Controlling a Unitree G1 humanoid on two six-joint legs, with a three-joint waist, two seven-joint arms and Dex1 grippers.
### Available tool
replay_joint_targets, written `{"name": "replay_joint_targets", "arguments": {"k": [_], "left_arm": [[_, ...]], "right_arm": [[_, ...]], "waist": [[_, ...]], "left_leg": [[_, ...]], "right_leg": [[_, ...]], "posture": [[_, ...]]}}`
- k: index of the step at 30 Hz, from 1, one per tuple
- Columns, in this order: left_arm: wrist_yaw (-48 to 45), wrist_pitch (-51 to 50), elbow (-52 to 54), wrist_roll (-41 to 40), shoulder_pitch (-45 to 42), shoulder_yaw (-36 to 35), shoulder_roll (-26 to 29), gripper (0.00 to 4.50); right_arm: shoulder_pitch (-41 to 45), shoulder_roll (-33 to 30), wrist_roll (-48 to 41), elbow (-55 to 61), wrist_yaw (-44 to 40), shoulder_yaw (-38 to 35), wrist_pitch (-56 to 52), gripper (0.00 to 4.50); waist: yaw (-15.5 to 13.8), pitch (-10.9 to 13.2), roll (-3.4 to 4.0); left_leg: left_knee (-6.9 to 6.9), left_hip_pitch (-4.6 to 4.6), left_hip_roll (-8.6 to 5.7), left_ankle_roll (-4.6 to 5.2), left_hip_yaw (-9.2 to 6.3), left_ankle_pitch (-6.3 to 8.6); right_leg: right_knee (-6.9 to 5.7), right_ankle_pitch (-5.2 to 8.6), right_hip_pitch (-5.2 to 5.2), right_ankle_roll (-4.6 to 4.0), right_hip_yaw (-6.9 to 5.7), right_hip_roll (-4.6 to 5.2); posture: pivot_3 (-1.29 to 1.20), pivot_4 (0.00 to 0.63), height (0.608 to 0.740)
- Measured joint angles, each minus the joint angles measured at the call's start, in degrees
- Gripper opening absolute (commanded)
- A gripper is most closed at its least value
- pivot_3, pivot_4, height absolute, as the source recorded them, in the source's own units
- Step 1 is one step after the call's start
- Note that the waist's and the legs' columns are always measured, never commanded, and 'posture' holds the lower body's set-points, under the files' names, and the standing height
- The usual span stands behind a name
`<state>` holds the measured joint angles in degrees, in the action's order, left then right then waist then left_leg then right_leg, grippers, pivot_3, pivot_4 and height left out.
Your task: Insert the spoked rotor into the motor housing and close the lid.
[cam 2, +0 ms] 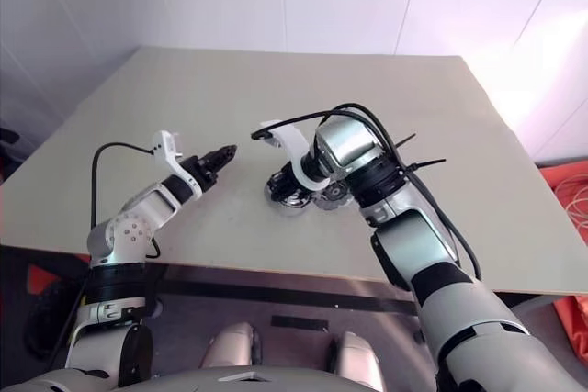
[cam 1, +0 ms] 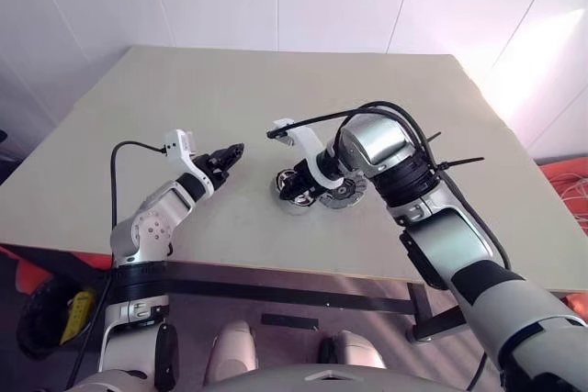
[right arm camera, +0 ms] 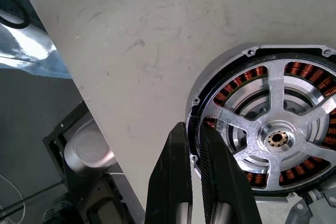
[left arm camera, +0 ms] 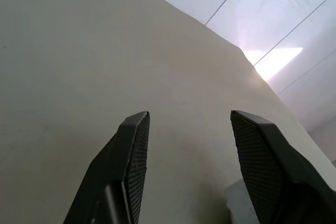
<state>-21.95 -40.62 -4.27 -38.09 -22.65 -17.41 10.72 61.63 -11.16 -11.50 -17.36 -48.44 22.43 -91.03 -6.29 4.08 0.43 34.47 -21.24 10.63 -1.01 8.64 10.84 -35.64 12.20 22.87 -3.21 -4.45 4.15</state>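
Note:
The motor housing (right arm camera: 262,135) lies flat on the beige table (cam 1: 230,89), showing a dark rim, copper-brown windings and a grey six-armed centre. My right gripper (right arm camera: 192,127) points down at it from above. Its fingers (right arm camera: 173,182) are shut, with their tips at the housing's rim. In the eye views the housing (cam 1: 290,196) sits under that gripper. The lid, silvery and segmented, lies just right of the housing, partly behind my wrist. My left gripper (cam 1: 230,155) hovers left of the housing, open, with nothing between its pads (left arm camera: 134,145). The spoked rotor is in the housing.
The table's front edge (cam 1: 276,268) runs close below both parts. A black cable (cam 1: 312,121) loops over my right wrist, and another (cam 1: 115,172) rises from the left arm. Bare tabletop stretches behind and to both sides. Orange objects (cam 1: 565,176) lie on the floor at the right.

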Motion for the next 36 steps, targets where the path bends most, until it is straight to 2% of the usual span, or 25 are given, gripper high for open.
{"name": "replay_joint_targets", "arguments": {"k": [1,4,12,19,23,26,29,32,36], "left_arm": [[0.0,0.0,0.0,0.0,0.0,0.0,0.0,2.59],[0.0,0.0,0.0,0.0,0.0,0.0,0.0,2.59],[0.0,0.1,0.0,0.0,-0.1,0.0,0.0,2.59],[-0.1,0.1,-0.4,0.0,-0.7,0.2,0.0,2.59],[-1.1,-0.4,-1.0,-0.1,-1.2,1.2,0.0,2.59],[-2.3,-5.8,-1.8,-3.0,-1.7,1.4,0.9,2.59],[-3.8,-14.2,-2.0,-6.5,-2.1,1.9,2.9,2.59],[-4.5,-19.6,-2.1,-7.2,-2.8,3.7,5.5,2.59],[-6.3,-22.5,-2.7,-6.8,-5.0,5.9,8.0,2.59]], "right_arm": [[0.0,0.1,-0.3,-0.1,0.4,-0.1,0.0,0.03],[0.0,0.2,-1.6,-0.1,1.4,-0.1,0.4,0.9],[0.1,0.4,-4.7,0.2,4.2,-1.0,1.3,3.6],[2.5,0.9,-6.9,0.9,6.3,-4.4,2.1,3.6],[8.4,-1.5,-7.3,0.0,5.6,-7.6,10.8,3.6],[10.0,-8.6,-6.8,0.2,2.5,-8.7,20.4,3.6],[6.1,-17.9,-2.4,1.7,-2.1,-6.9,36.5,3.6],[-2.7,-29.2,2.9,4.3,-8.1,-4.8,52.7,3.6],[-13.9,-36.8,4.5,8.3,-11.5,-5.9,59.2,3.6]], "waist": [[0.0,0.0,0.0],[0.1,0.0,0.0],[0.2,0.0,0.0],[0.2,0.0,0.0],[0.0,0.0,0.0],[-0.9,0.0,-0.03],[-1.6,0.0,-0.09],[-2.4,0.0,-0.11],[-2.2,0.0,-0.03]], "left_leg": [[-0.01,0.01,0.0,0.0,0.0,0.0],[-0.04,0.01,-0.01,0.0,0.0,0.0],[-0.11,0.02,-0.05,-0.01,0.0,-0.01],[-0.11,0.02,-0.05,-0.03,0.0,-0.02],[-0.13,0.01,-0.06,-0.04,0.0,-0.02],[-0.13,0.05,-0.12,-0.01,0.01,0.0],[-0.13,0.01,-0.18,0.01,0.0,0.0],[-0.13,-0.01,-0.21,0.04,-0.01,0.02],[-0.13,0.01,-0.21,0.09,0.01,0.02]], "right_leg": [[0.0,0.0,0.0,0.0,0.0,0.0],[0.01,0.0,0.0,0.0,0.01,0.0],[0.04,0.0,0.0,0.0,0.01,0.0],[0.03,0.0,0.01,0.01,0.02,0.0],[0.06,0.01,-0.01,0.02,0.02,0.0],[0.13,0.02,-0.11,0.04,0.03,0.02],[0.13,0.02,-0.11,0.04,0.03,0.05],[0.12,-0.01,-0.11,0.0,0.05,0.05],[0.08,-0.13,-0.04,-0.22,0.06,0.04]], "posture": [[0.0,0.0,0.74],[0.0,0.0,0.74],[0.0,0.0,0.74],[0.0,0.0,0.74],[0.0,0.0,0.74],[0.0,0.0,0.74],[0.0,0.0,0.74],[0.0,0.0,0.74],[0.0,0.0,0.74]]}}
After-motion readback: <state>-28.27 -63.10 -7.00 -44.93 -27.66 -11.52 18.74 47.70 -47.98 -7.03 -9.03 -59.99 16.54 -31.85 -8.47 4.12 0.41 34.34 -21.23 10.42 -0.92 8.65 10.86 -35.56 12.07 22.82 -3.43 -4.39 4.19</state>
